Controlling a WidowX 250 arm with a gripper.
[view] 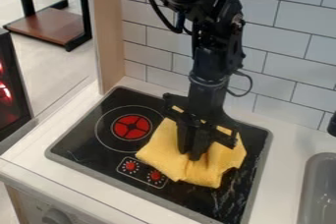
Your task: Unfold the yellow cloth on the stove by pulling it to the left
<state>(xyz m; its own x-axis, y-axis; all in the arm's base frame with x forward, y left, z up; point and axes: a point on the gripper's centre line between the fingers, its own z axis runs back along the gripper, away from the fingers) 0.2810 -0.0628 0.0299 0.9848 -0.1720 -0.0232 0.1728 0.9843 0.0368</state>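
One black arm [210,61] is coming in from the top edge of the view, and it's hanging nearly straight down, cables looping off its side, its wrist standing just about upright over the stovetop [85,144]. Down at the bottom, the gripper [190,155] is pressing right into a yellow cloth [157,152], touching it near the middle; whether it's clamping the fabric or only resting on it, I'm not able to tell. And look at that cloth! It's lying right of the stovetop's centre, between the back and front edges, soft and matte, rumpling into folds and spreading its uneven corners. The stovetop is showing glossy black, with pale streaks running near its right edge and a grey rim framing it. Toward the back left corner, a round red burner [132,127] is sitting inside a thin circle; by the front edge, two red knob shapes are marking the control panel [142,172]. Smooth white counter [284,154] is surrounding it all, glossy tiles [282,36] rising behind.
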